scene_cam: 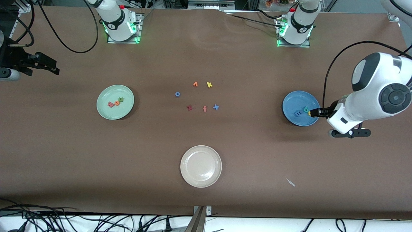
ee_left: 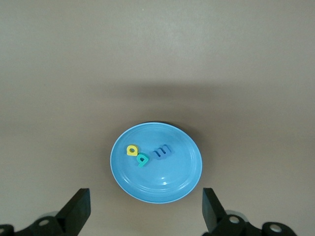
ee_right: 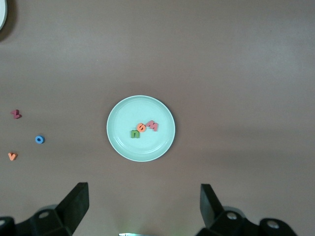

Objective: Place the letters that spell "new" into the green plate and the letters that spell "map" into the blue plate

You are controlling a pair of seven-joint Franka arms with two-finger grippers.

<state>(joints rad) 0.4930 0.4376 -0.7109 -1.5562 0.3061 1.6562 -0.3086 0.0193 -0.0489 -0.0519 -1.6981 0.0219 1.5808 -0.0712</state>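
I see the green plate [scene_cam: 115,102] toward the right arm's end of the table w/ n [ee_right: 135,133], e [ee_right: 141,127], w [ee_right: 152,125] in it; blue plate [scene_cam: 300,108] at the left arm's end holds m [ee_left: 162,151], a [ee_left: 142,160], p [ee_left: 132,150]. Left gripper [ee_left: 145,211] hangs over the blue plate's rim, jaws wide, empty. Right gripper [ee_right: 142,209] wide too, off to the side of the green plate, cut off in front view.

Brown table [scene_cam: 257,154]: plates, loose letters

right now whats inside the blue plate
The blue plate holds three foam letters: a yellow a, a teal p touching it, and a periwinkle m apart. Whatever lies beneath the letters is covered.
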